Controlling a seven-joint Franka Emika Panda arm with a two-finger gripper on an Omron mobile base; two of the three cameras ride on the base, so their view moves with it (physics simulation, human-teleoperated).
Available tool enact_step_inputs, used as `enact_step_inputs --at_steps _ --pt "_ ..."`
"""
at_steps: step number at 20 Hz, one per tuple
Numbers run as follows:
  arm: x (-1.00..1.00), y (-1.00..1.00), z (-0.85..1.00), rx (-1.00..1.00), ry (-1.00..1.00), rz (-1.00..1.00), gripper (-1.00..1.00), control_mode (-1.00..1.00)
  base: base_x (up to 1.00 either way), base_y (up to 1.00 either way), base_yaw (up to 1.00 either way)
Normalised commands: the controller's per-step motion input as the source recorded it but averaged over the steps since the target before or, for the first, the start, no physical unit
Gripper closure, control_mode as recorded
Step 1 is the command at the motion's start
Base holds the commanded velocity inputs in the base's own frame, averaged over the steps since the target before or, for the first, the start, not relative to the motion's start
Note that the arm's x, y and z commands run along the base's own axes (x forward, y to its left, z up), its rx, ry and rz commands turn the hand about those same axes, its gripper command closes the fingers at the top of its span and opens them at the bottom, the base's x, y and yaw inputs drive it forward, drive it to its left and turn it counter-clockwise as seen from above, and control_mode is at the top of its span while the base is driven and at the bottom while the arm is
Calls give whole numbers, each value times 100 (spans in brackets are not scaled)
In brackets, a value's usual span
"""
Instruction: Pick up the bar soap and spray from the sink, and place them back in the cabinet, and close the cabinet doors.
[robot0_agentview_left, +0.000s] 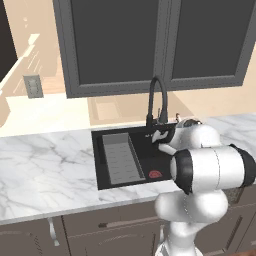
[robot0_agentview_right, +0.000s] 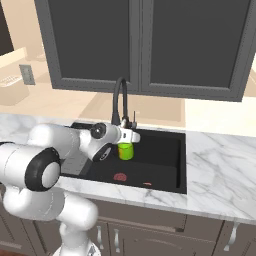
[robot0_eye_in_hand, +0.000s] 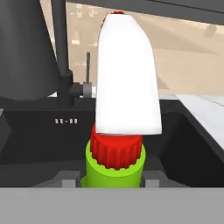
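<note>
The spray (robot0_eye_in_hand: 115, 166) is held upright between the clamped jaws of the gripper (robot0_eye_in_hand: 113, 178), above the sink (robot0_agentview_right: 170, 172) floor, well below any cabinet.

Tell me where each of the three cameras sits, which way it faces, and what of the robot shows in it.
Left base view: behind the arm to its left, looking forward and down at the sink; the white arm rises lower right.
Right base view: behind to the right, same sink; arm rises lower left, gripper at the spray.
Hand view: on the hand, looking along the gripper at the spray's nozzle; finger tips flank the green bottle.
Shared: both base views show the faucet and red drain disc.
</note>
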Motion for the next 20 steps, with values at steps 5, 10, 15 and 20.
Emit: enact_step_inputs --at_steps 5,10,15,20 --pt "-8 8 45 0 9 0 100 -100 0 0 0" --pt "-5 15 34 0 7 0 100 -100 0 0 0" --pt "-5 16 26 0 6 0 100 -100 0 0 0" --pt "-12 12 17 0 4 0 100 -100 0 0 0"
